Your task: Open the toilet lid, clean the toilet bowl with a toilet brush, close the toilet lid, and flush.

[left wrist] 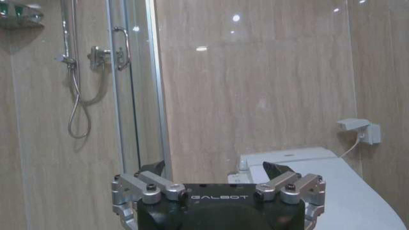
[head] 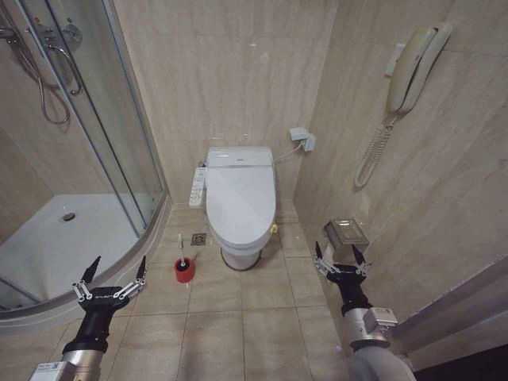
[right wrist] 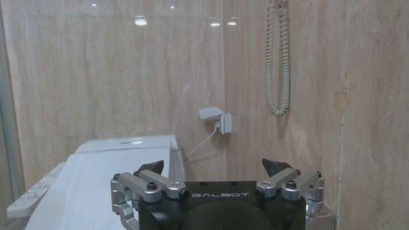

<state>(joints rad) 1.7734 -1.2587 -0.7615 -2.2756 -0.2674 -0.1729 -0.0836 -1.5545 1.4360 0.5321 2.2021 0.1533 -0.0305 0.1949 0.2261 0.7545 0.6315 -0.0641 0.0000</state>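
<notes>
Currently the glossy white elongated-oval plastic toilet lid [head: 240, 196] is down, at frame centre of the head view, over the white ceramic toilet bowl [head: 241, 255]. Long axis runs from the wall toward the robot; hinge end at the wall, free front edge pointing at the robot. Left gripper [head: 111, 277] lower left, right gripper [head: 340, 255] lower right, both spread wide and holding nothing, toilet between them, right looks slightly nearer. Thin white toilet brush in its round red holder [head: 184, 267] stands on the floor beside the bowl, toward the left gripper
</notes>
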